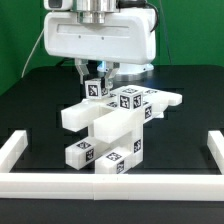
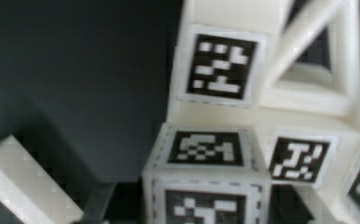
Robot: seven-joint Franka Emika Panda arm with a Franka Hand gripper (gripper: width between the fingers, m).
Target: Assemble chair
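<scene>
White plastic chair (image 1: 112,125) pieces stood mid-frame on the black worktop (image 1: 30,90) as a partly joined cluster, still no finished chair, while the gripper (image 1: 97,78) jaws pinched an upright tagged block (image 1: 97,88) atop it.

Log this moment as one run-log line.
stage: chair assembly | tool: closed on upright tagged piece | chair stack: partly built on table

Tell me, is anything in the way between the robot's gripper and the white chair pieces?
No, nothing visible is in the way. The gripper is already down on the topmost tagged block of the chair pile, with no gap showing between them. The wrist view shows tagged white pieces close up. Whether the block is firmly held is hard to tell.
</scene>
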